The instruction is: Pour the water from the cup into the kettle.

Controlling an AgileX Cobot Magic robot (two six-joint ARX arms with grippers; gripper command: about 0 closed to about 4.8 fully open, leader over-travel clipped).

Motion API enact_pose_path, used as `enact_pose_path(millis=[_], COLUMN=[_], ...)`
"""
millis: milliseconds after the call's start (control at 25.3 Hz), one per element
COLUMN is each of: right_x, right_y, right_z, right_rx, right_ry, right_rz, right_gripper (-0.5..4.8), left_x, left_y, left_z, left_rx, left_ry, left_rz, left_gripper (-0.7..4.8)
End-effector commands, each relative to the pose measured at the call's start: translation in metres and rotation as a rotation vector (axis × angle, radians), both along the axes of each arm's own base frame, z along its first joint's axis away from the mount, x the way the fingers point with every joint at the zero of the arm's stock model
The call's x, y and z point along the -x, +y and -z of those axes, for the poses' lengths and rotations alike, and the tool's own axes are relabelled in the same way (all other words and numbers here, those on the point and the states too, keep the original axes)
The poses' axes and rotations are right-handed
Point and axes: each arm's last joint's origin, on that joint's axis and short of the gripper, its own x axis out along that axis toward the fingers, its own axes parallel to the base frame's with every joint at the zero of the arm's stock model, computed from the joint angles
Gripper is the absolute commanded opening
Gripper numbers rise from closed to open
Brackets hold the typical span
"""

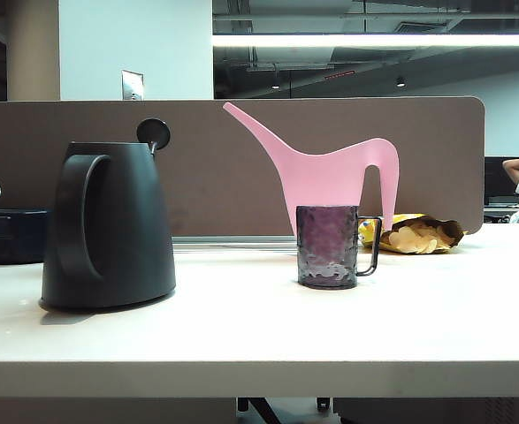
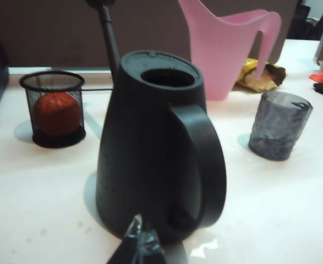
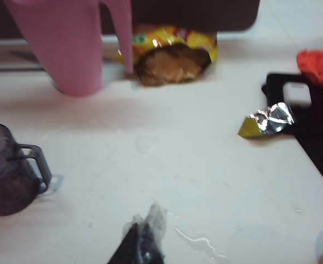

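The black kettle (image 1: pixel 109 230) stands on the left of the white table with its thin spout pointing up, and its top opening shows in the left wrist view (image 2: pixel 150 148). The purplish dimpled glass cup (image 1: pixel 327 246) stands upright mid-table, handle to the right, apart from the kettle. No arm shows in the exterior view. My left gripper (image 2: pixel 141 236) is shut and empty, just short of the kettle's base by the handle; the cup (image 2: pixel 279 125) sits beyond. My right gripper (image 3: pixel 146 228) is shut and empty over bare table, with the cup (image 3: pixel 7 170) off to one side.
A pink watering can (image 1: pixel 330 177) stands behind the cup, against a brown partition. Beside it lies an open snack bag (image 1: pixel 423 234). A mesh holder with an orange ball (image 2: pixel 55 107) sits behind the kettle. A foil wrapper (image 3: pixel 268 121), a black object (image 3: pixel 310 115) and a small water spill (image 3: pixel 197 242) lie near my right gripper.
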Motion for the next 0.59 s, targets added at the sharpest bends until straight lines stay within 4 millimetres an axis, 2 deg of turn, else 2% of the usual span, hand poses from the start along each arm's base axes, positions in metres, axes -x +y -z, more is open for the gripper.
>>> enact_pose_path(millis=[39,276,592], right_x=[0.015,0.038,0.051], right_y=[0.002,0.003,0.003], right_z=[0.017,0.058,0.085], right_rx=[-0.013,-0.031,-0.021], right_ry=[-0.043,-0.132,-0.224], right_rz=[-0.029,-0.016,0.005], right_gripper=[-0.09,-0.09,-0.09], left_x=[-0.001,-0.002,-0.002], left_y=[0.002,0.006,0.007], left_z=[-0.003,-0.004,-0.008], left_rx=[-0.002,-0.005,0.006], left_ry=[-0.035,-0.038,-0.079], left_rz=[-0.073,-0.221,-0.264], left_gripper=[-0.06,-0.05,-0.05])
